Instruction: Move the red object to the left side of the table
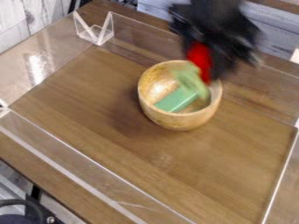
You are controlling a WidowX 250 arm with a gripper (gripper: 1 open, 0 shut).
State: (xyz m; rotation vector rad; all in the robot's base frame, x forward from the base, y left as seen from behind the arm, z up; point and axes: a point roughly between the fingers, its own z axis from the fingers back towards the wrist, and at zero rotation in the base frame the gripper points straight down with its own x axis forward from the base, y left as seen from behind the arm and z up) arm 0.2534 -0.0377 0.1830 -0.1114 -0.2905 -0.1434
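The red object, a small plush strawberry with a pale green stem hanging below it, is held in the air by my gripper, which is shut on it. The gripper and arm are motion-blurred. They hover over the far right rim of the round wooden bowl. The brown wood-grain table stretches out to the left and front of the bowl.
A green block lies inside the bowl. Clear acrylic walls border the tabletop, and a clear acrylic stand sits at the far left corner.
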